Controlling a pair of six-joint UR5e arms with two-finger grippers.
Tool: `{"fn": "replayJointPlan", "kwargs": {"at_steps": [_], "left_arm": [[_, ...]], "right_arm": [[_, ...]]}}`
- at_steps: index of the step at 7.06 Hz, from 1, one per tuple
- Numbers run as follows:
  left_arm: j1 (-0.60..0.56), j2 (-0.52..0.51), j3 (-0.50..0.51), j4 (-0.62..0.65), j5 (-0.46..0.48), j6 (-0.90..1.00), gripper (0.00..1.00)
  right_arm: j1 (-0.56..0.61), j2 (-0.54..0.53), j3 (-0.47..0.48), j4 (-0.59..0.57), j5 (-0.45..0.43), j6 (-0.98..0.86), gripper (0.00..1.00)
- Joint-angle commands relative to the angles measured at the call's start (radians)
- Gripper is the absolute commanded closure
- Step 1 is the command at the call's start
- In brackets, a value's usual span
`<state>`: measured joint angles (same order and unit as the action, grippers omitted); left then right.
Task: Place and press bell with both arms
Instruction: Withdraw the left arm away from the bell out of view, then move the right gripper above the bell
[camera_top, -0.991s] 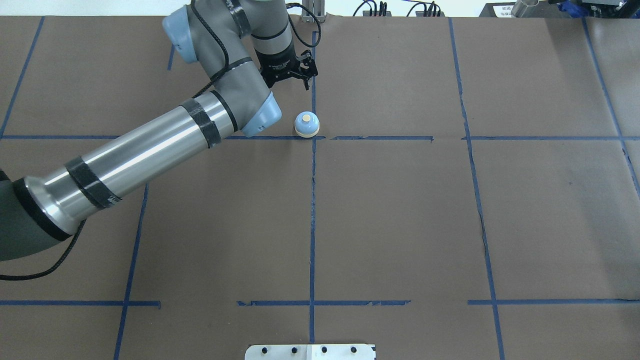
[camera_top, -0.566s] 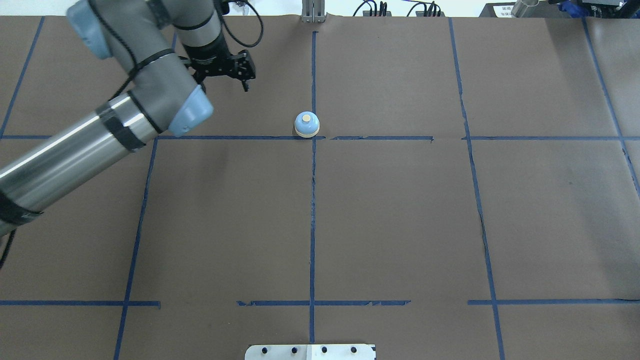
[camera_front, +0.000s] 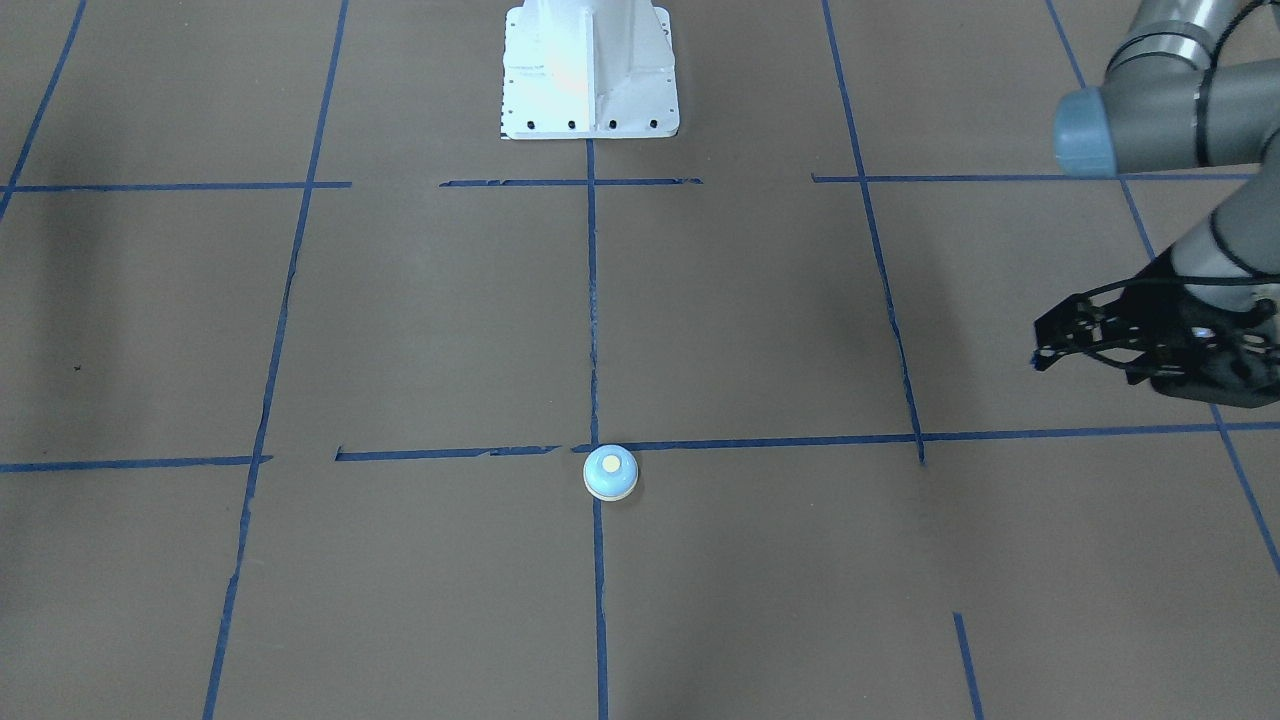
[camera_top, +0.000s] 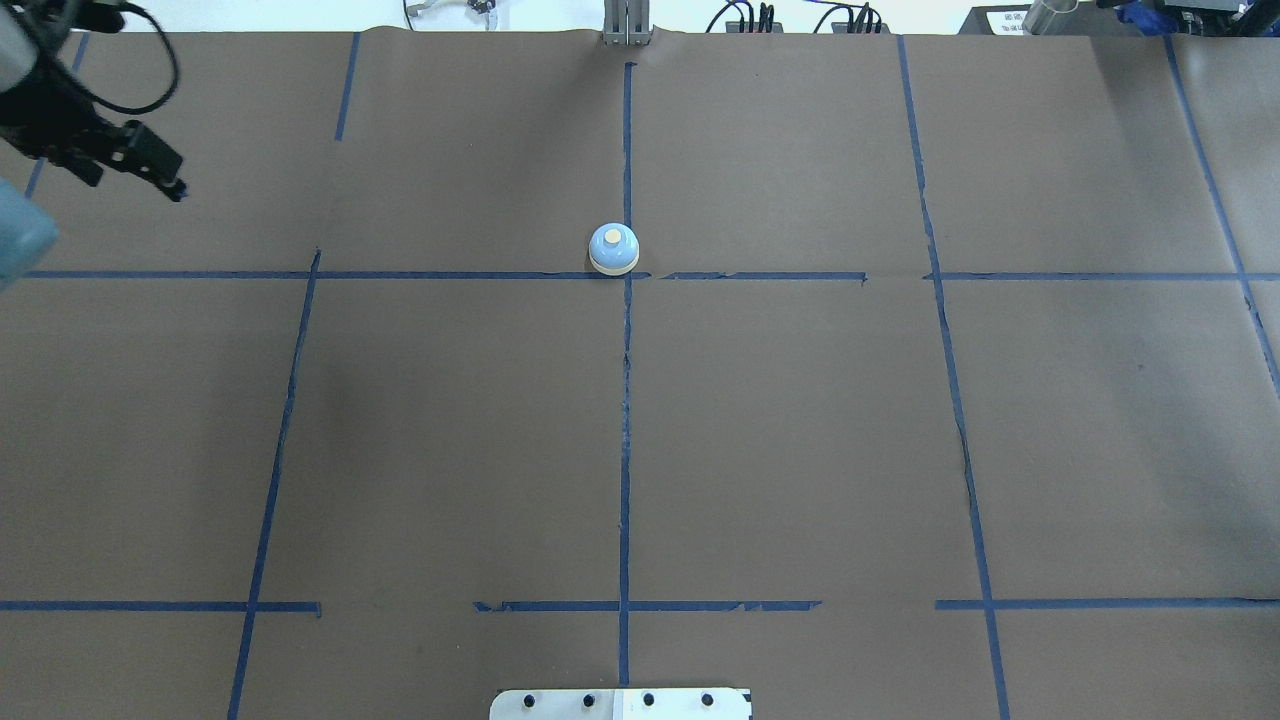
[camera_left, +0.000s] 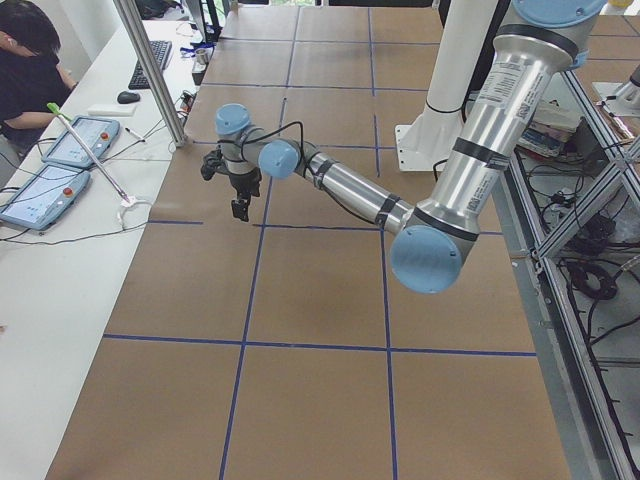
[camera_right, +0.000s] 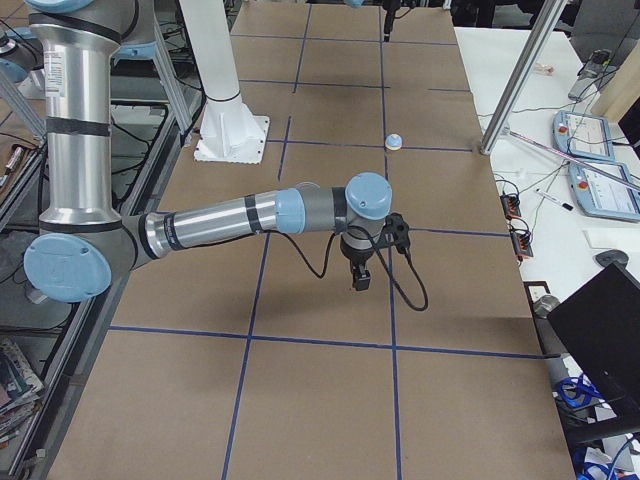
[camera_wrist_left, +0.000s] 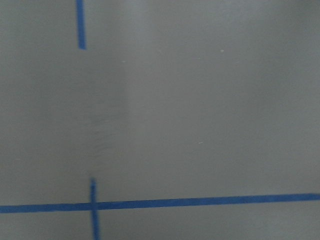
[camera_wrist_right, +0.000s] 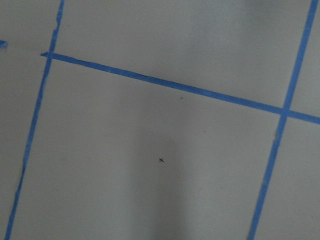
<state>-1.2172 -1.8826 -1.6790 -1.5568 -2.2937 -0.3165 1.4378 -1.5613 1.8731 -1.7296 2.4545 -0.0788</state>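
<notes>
The bell (camera_top: 613, 248), with a light blue dome and a cream button, stands alone on the brown table by the central tape crossing. It also shows in the front view (camera_front: 610, 472) and, small, in the right side view (camera_right: 394, 141). My left gripper (camera_top: 170, 182) is far off at the table's back left, above the paper; in the front view (camera_front: 1038, 346) its jaws stand wide open and hold nothing. My right gripper (camera_right: 359, 282) shows only in the right side view, high over the table, well away from the bell. It is open.
Brown paper with blue tape lines (camera_top: 625, 420) covers the table. The white bolted pedestal (camera_front: 588, 70) stands at the robot's side. An operator (camera_left: 30, 70) sits at a side desk with tablets (camera_left: 60, 165). Both wrist views show only paper and tape.
My left arm has swung away from the bell, from just behind it to the far back left of the table. The bell has not moved.
</notes>
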Motion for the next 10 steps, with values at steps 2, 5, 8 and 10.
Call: {"fn": "replayJointPlan", "kwargs": {"at_steps": [2, 5, 8, 10], "left_arm": [[-0.224, 0.248, -0.011, 0.0, -0.03, 0.295, 0.0], [-0.333, 0.414, -0.027, -0.014, -0.036, 0.415, 0.0], [-0.334, 0.461, -0.067, -0.016, -0.079, 0.402, 0.0], [-0.334, 0.461, -0.07, -0.016, -0.079, 0.402, 0.0]], "right_arm": [[-0.216, 0.228, -0.002, 0.001, -0.008, 0.295, 0.0], [-0.478, 0.496, -0.043, -0.001, -0.197, 0.657, 0.0], [-0.689, 0.891, -0.445, 0.071, -0.417, 0.997, 0.25], [-0.741, 1.039, -0.727, 0.286, -0.477, 1.149, 0.76]]}}
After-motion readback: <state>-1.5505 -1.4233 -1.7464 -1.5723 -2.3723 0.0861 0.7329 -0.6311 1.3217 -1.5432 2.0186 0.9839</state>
